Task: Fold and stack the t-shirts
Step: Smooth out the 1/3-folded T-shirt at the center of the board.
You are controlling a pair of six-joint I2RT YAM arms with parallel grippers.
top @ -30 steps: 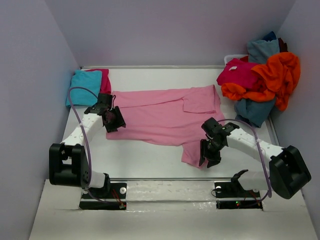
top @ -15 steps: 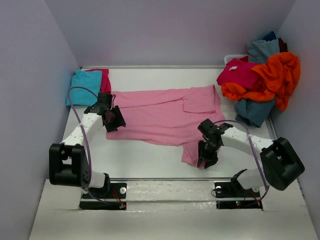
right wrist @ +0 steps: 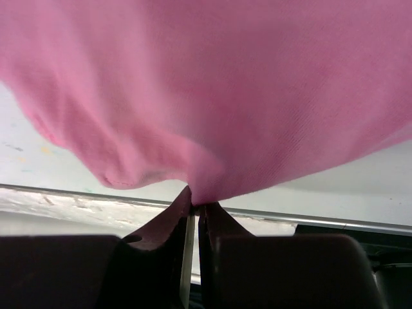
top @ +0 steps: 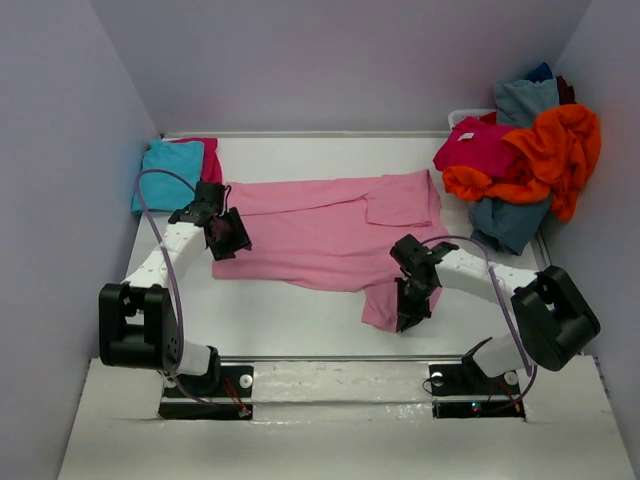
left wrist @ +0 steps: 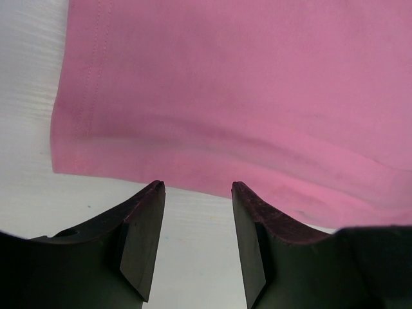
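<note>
So the light pink t-shirt lies spread on the white table, soft knit with a stitched hem. The right gripper is pinched tight on a bunched fold of it. The left gripper hovers with jaws apart at the hem corner.

A white table forms the floor of a booth closed in by plain pale lavender walls at the back and on both sides. A shiny metal strip runs along the table's near edge, with a white ledge just below it. In the back right corner a curved white rim shows, perhaps a basket, mostly hidden. A tiny dark speck marks the tabletop.
</note>
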